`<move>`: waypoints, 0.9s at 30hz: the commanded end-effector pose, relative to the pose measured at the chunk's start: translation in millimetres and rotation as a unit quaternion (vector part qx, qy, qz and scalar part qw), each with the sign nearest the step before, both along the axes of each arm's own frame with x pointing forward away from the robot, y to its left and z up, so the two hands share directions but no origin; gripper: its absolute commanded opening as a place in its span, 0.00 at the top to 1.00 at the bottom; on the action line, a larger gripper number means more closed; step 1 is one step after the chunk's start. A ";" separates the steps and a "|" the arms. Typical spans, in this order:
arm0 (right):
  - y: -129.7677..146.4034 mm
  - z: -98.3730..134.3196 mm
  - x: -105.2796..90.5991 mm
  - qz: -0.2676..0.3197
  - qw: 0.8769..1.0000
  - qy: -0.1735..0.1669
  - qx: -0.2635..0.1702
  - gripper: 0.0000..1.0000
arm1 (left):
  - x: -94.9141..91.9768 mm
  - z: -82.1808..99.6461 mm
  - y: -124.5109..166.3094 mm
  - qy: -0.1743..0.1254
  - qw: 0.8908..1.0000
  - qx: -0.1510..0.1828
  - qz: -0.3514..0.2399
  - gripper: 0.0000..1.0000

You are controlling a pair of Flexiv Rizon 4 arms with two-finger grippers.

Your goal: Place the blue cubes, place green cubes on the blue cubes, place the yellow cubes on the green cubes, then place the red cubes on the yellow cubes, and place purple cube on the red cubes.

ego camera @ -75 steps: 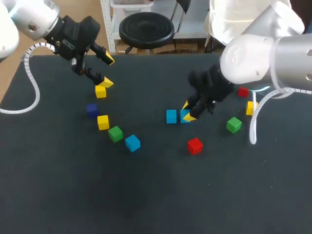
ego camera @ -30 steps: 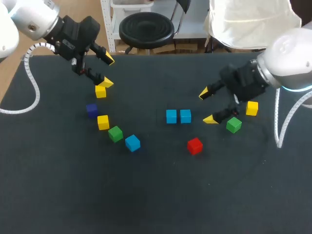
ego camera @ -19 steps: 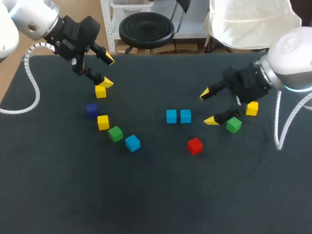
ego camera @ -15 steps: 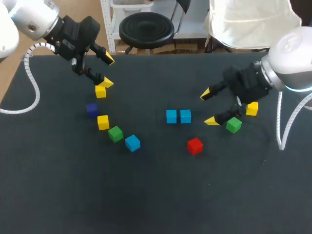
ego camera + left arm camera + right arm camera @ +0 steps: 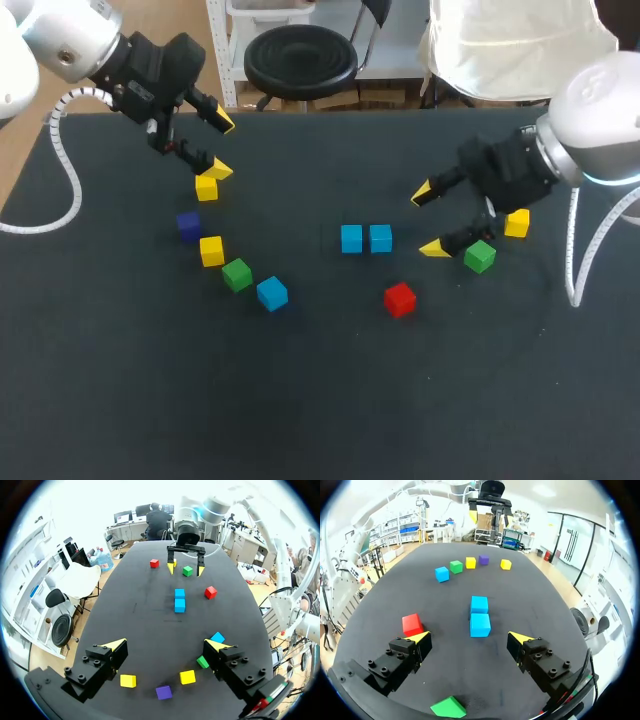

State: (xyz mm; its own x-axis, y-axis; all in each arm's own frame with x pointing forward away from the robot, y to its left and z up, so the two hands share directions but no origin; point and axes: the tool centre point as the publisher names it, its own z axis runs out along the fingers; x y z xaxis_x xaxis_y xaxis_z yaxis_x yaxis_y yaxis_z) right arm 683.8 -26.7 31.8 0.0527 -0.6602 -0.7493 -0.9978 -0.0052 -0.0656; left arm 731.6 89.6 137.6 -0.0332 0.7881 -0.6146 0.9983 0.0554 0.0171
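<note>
Your right hand [image 5: 427, 220] hangs fingers apart beside the green cube [image 5: 480, 256], likely to lift it onto the paired blue cubes [image 5: 380, 238]; your left hand [image 5: 221, 147] hovers spread too.

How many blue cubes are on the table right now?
3. Two blue cubes sit side by side mid-table; the third lies beside a green cube. No others show in any view.

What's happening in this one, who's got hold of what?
Two robot arms are partway into a cube-stacking job, and neither is holding anything. A pair of blue cubes sits side by side in the middle, and nothing is stacked yet. The right gripper hangs open and empty next to a green cube. The left gripper is open near a yellow cube. A red cube lies loose.
</note>
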 end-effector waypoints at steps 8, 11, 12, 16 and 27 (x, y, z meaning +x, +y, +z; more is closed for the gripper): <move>-0.4 -0.2 0.0 0.000 1.000 0.000 0.001 0.00 | -55.0 15.9 -4.1 0.003 0.990 0.035 0.135 0.00; -0.4 -0.2 0.0 0.000 1.000 0.000 0.001 0.00 | -58.4 16.0 -5.0 0.013 0.991 0.032 0.126 0.00; -0.4 -0.2 0.0 0.000 1.000 0.000 0.001 0.00 | -58.4 16.0 -5.0 0.013 0.991 0.032 0.126 0.00; -0.4 -0.2 0.0 0.000 1.000 0.000 0.001 0.00 | -58.4 16.0 -5.0 0.013 0.991 0.032 0.126 0.00; -0.4 -0.2 0.0 0.000 1.000 0.000 0.001 0.00 | -58.4 16.0 -5.0 0.013 0.991 0.032 0.126 0.00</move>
